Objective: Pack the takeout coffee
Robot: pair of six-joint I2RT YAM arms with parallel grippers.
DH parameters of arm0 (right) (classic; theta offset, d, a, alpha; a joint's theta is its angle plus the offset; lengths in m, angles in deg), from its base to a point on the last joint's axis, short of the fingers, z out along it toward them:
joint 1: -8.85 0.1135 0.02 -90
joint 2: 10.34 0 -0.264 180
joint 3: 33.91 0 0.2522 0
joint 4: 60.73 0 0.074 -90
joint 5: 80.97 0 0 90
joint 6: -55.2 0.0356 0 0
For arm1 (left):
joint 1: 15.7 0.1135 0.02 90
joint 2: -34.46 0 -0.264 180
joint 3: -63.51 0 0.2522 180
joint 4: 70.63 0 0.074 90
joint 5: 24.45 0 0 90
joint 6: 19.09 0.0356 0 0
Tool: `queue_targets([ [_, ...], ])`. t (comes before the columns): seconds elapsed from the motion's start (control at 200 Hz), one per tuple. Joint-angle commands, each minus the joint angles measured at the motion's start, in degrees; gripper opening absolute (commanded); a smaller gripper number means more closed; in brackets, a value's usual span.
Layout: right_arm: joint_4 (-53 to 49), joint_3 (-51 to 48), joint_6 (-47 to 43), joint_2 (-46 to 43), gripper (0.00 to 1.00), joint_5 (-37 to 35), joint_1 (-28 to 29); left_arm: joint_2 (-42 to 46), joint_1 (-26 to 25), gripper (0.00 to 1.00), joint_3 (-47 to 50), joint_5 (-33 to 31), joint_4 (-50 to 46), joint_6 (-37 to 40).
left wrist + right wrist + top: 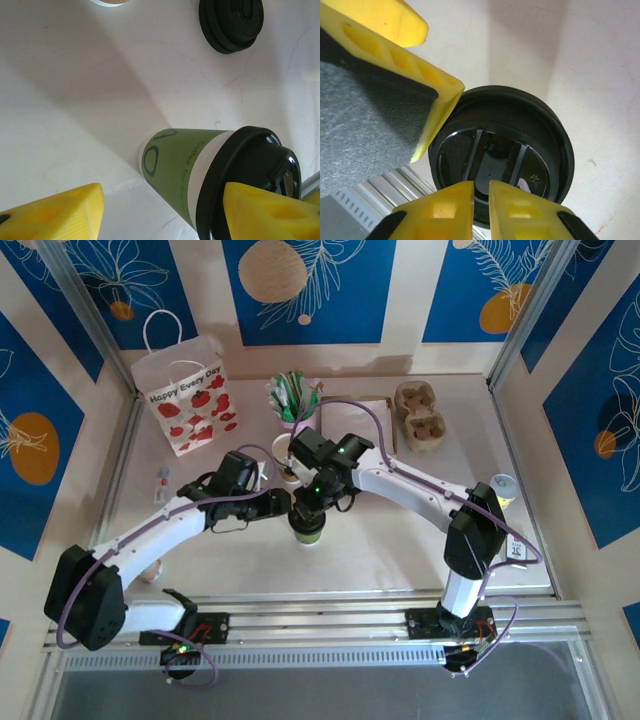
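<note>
The takeout coffee (308, 531), a green paper cup with a black lid, stands upright near the table's middle. In the left wrist view the green cup (185, 167) sits between the yellow fingers of my left gripper (164, 200), which is open. One finger (265, 212) is close by the lid and the other (55, 215) stays well clear of the cup wall. My right gripper (309, 506) hovers right over the lid (520, 145). Its fingertips (481, 192) are almost together with nothing between them. The left gripper's padded finger (385, 105) reaches the lid's rim.
A loose black lid (231, 22) lies beyond the cup, beside a tan cup (111, 2). At the back stand a strawberry-print paper bag (185, 395), a cup of straws (291, 400) and a pulp cup carrier (420, 415). A small cup (503, 487) sits at the right edge.
</note>
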Motion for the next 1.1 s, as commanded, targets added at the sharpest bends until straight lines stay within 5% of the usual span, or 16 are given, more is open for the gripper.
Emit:
queue_targets([
  [0.0, 2.81, -2.12, 1.3, -1.99, 0.14, 1.88, -1.08, -1.24, 0.73, 0.61, 1.05, 1.57, 2.2, -0.92],
  [0.77, 6.47, -11.05, 4.68, -1.65, 0.13, -1.8, 1.32, -2.77, 0.72, 0.31, 18.31, 3.1, 14.12, -5.07],
  [0.94, 6.18, -10.98, 4.81, -1.63, 0.14, -2.46, 1.9, -0.82, 0.72, 0.33, 15.41, 1.34, 9.39, -2.95],
  [1.095, 4.52, -8.22, 4.4, -1.79, 0.15, -3.54, 1.83, 2.56, 0.89, 0.51, 8.69, -1.82, 2.38, -0.5],
])
